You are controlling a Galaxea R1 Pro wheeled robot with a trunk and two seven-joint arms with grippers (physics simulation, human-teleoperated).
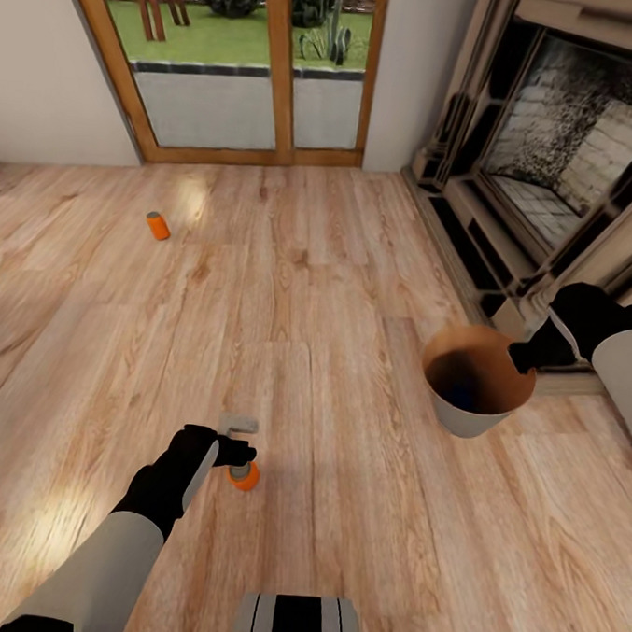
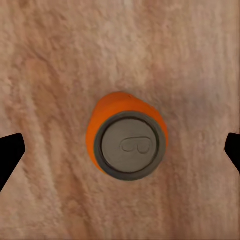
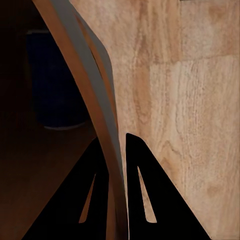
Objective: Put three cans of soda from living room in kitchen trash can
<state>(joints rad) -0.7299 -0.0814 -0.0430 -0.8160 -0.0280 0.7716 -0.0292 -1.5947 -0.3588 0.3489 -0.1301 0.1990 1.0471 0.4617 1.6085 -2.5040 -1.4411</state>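
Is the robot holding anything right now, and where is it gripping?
The right gripper pinches the trash can by its rim; the open left gripper holds nothing.

Upright orange can [image 2: 127,142], wood floor [image 2: 60,60] — fingertips [image 2: 10,155] apart

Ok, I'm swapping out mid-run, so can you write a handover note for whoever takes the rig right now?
Left gripper: open, fingers wide apart, above an upright orange can on the wood floor; not gripped yet.
Right gripper: shut on the trash can rim, fingers either side of the wall.
Inside the bin: a dark blue can, so one looks done.
Second orange can stands far off near the glass doors.
Left: grab both orange cans, bin them, carry the bin to the kitchen.
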